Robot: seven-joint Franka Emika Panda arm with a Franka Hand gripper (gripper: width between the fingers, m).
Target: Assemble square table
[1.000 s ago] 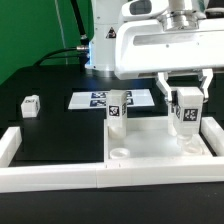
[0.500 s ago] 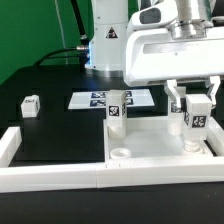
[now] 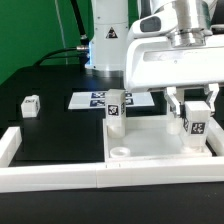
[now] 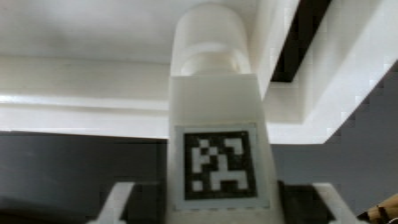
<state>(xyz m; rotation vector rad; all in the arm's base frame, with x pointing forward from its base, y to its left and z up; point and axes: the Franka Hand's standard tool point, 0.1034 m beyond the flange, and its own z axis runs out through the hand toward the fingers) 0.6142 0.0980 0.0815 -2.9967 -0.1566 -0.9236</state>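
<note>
The arm (image 3: 170,60) reaches down at the exterior view's right, wrist tilted. The gripper (image 3: 193,106) points down at a slant. Its fingers (image 3: 175,100) are set apart; they are clamped on a leg.

Glossy white arm (image 3: 108,25), boxy white wrist housing (image 3: 170,62), grey metal collar (image 3: 185,14), pale-fingered gripper (image 3: 192,112); black cables (image 3: 66,24) in the exterior view's upper left.

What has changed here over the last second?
The gripper, shut on a leg, carried it toward the exterior view's right and slightly down. The tabletop, the standing leg in it and the loose leg stayed put.
</note>
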